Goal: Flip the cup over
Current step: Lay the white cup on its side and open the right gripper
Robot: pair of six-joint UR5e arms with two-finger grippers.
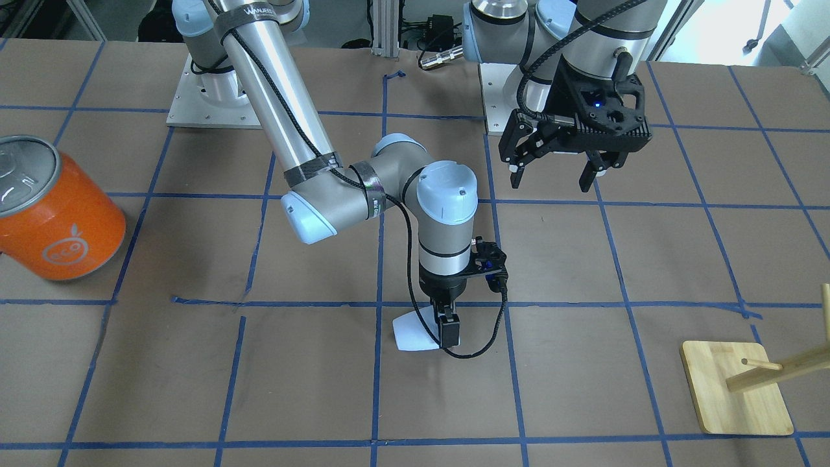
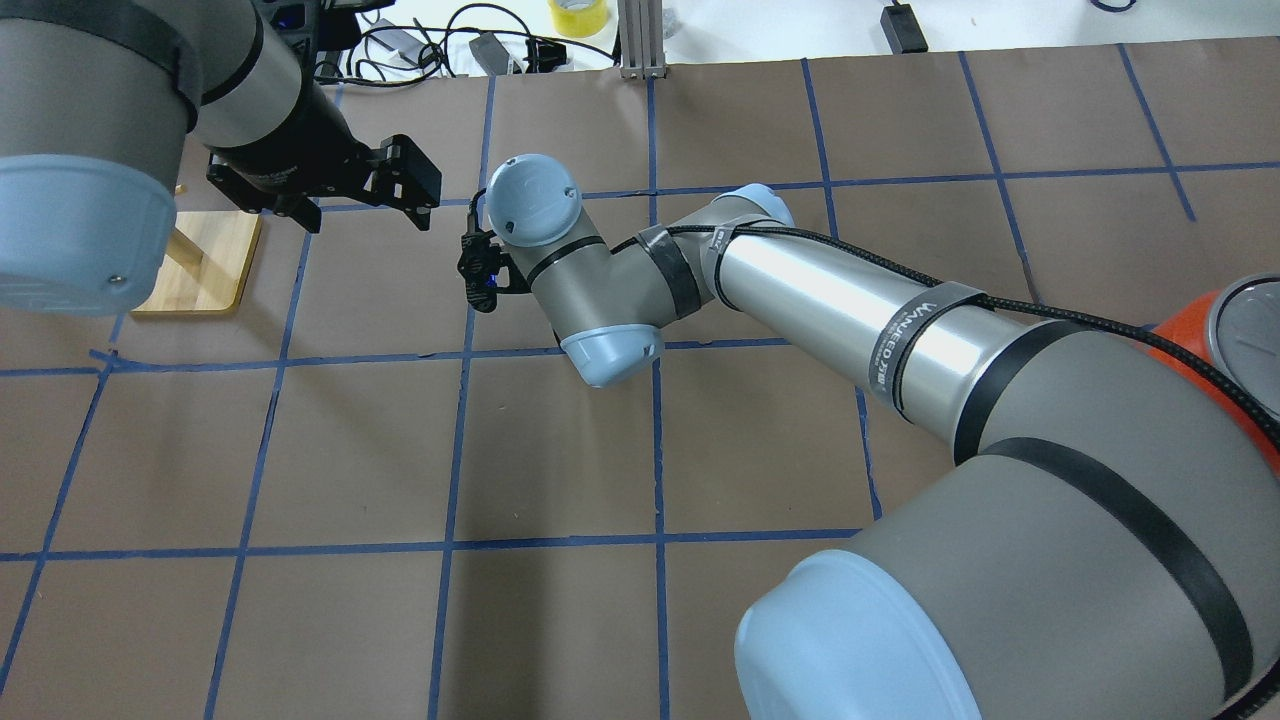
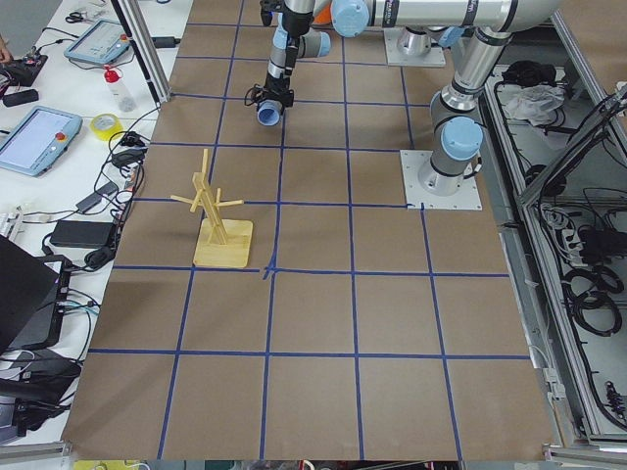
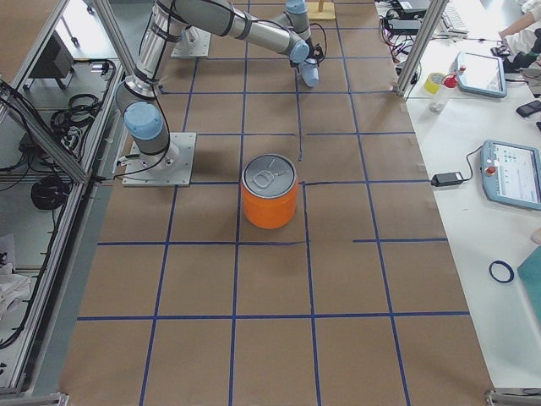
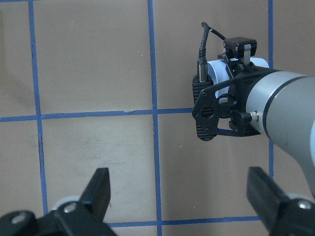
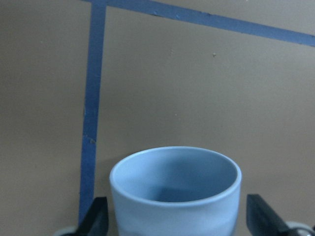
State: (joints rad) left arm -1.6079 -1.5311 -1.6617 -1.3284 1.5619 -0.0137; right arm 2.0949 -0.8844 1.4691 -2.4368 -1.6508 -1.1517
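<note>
The cup (image 1: 412, 334) is a small pale blue-white tumbler lying on its side near the table's middle. My right gripper (image 1: 449, 329) points straight down and is open around its rim end. In the right wrist view the cup (image 6: 174, 191) fills the bottom, its blue-grey mouth facing the camera, with a finger at each side. I cannot tell whether the cup touches the table. My left gripper (image 1: 554, 176) hangs open and empty above the table, apart from the cup. From its wrist view I see the right wrist and the cup (image 5: 216, 69). The overhead view hides the cup.
A big orange can (image 1: 55, 214) with a silver lid stands far to my right. A wooden peg stand (image 1: 736, 389) stands on my left side near the table's front. Blue tape lines grid the brown table (image 1: 583, 259).
</note>
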